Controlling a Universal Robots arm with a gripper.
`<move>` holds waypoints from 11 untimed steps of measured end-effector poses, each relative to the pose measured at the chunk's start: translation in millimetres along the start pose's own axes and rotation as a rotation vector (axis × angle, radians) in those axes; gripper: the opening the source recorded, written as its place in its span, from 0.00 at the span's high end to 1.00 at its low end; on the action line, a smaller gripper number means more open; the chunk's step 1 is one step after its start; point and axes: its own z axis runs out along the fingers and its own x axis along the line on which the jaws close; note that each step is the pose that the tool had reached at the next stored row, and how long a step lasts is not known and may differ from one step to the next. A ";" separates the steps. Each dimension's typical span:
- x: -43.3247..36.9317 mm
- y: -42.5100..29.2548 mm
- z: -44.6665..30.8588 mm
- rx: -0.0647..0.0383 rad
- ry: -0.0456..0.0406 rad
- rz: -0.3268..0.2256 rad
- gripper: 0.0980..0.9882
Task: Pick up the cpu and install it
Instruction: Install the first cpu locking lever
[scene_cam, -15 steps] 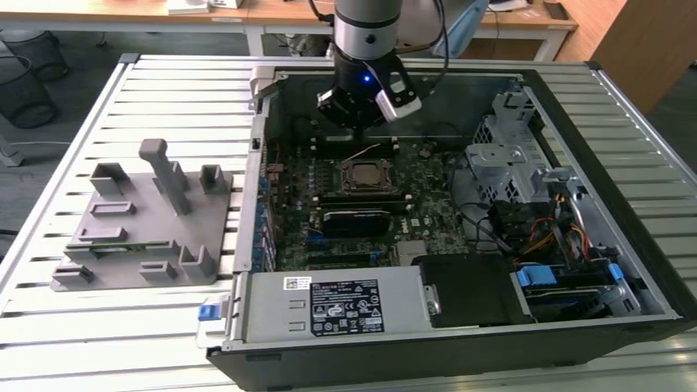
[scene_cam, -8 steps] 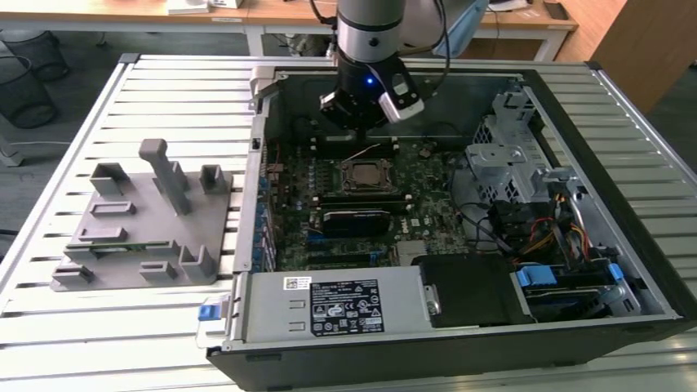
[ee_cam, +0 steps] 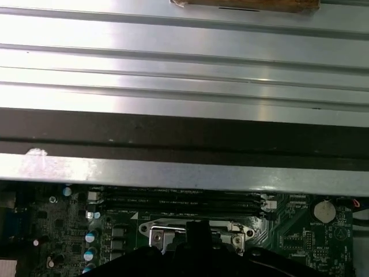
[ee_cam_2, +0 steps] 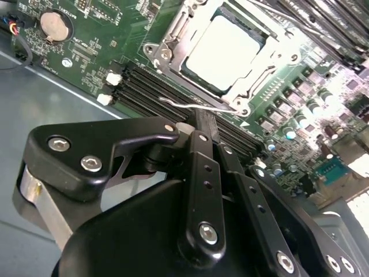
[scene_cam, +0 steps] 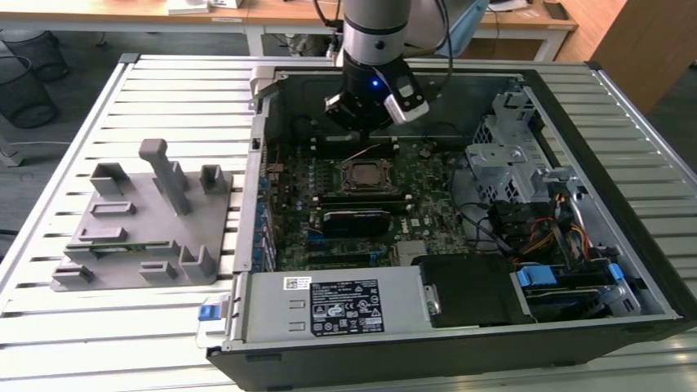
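The cpu [ee_cam_2: 222, 49], a pale silver-white square, lies flat inside the dark metal-framed socket [ee_cam_2: 173, 43] on the green motherboard; it also shows in the exterior view as the cpu [scene_cam: 365, 174]. My gripper [ee_cam_2: 203, 122] hangs just above the socket's edge with its black fingers drawn together, shut, with nothing visible between them. Its tip is right beside the thin wire socket lever [ee_cam_2: 184, 105]. In the exterior view my gripper [scene_cam: 363, 124] is over the back of the open computer case, a little behind the socket. The first wrist view has the socket frame [ee_cam: 155, 234] just beyond the fingertip.
A grey fixture [scene_cam: 142, 237] with a green memory strip [scene_cam: 114, 245] stands at the exterior view's left on the slatted table. Inside the case are black memory slots [ee_cam_2: 150, 92], a coin battery [ee_cam_2: 55, 24], the power supply [scene_cam: 326, 304] and a metal drive cage [scene_cam: 512, 163].
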 end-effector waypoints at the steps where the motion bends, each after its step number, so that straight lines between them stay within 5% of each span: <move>1: -1.0 0.3 0.8 0.000 -0.0001 0.000 0.99; 11: -5.2 1.9 6.6 0.000 0.0004 -0.004 0.99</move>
